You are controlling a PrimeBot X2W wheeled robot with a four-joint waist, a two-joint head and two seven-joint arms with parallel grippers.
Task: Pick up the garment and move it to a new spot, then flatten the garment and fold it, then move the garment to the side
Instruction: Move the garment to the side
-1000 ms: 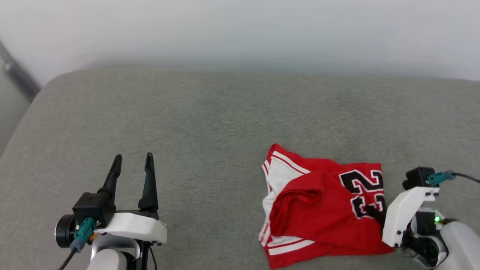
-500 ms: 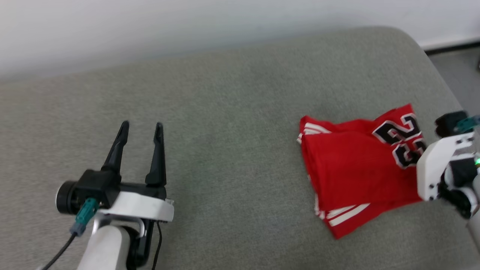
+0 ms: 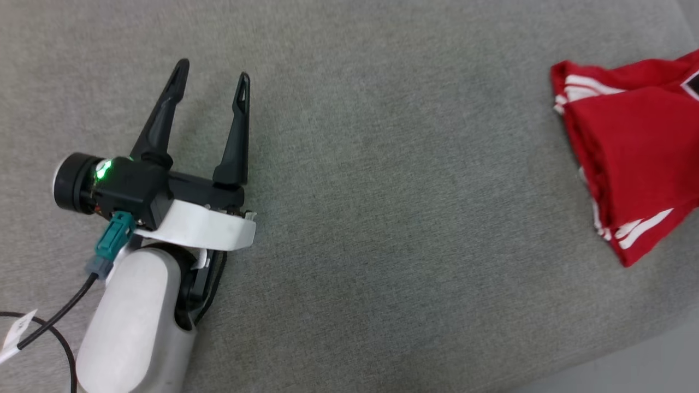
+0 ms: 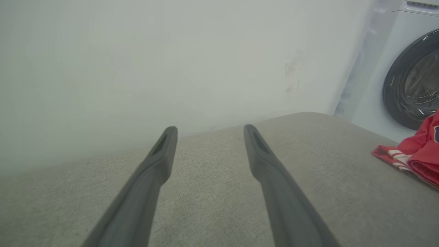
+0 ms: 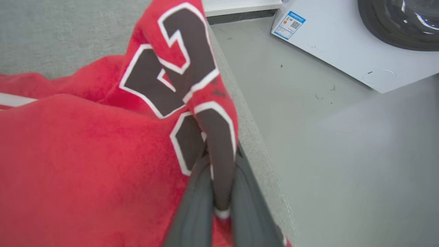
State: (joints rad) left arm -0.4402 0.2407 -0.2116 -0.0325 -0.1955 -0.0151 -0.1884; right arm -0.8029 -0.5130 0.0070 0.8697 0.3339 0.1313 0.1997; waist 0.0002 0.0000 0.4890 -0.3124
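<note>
Wall [image 4: 137, 68]: pale and plain, rising behind the cushion's far edge in the left wrist view.
Cushion [image 3: 382, 245]: a broad grey upholstered pad with rounded corners. It carries the garment.
Floor [image 5: 325, 154]: smooth grey, lying past the cushion's right edge in the right wrist view.
Washing machine [image 5: 343, 51]: a white body with a dark round door, standing on the floor beyond the cushion's right edge.
Garment [image 3: 633, 147]: red cloth with white striped trim, bunched in folds at the cushion's right end. From the head it runs out of the picture to the right. Its lower point lies near the cushion's front edge. Most of it rests on the cushion, while one fold is drawn up beside the right edge.
Left gripper [image 3: 213, 70]: over the left half of the cushion, well apart from the garment. Its two dark fingers are spread wide with nothing between them. Their tips point towards the far edge and the wall.
Right gripper [image 5: 221, 161]: its fingers [image 5: 195, 212] are closed narrow and pinch the raised fold of the garment.
Numerals [image 5: 164, 75]: dark figures with white outlines on the pinched fold, creased and only partly readable.
Sticker [image 5: 289, 22]: a small blue-and-white label on the washing machine's side.
</note>
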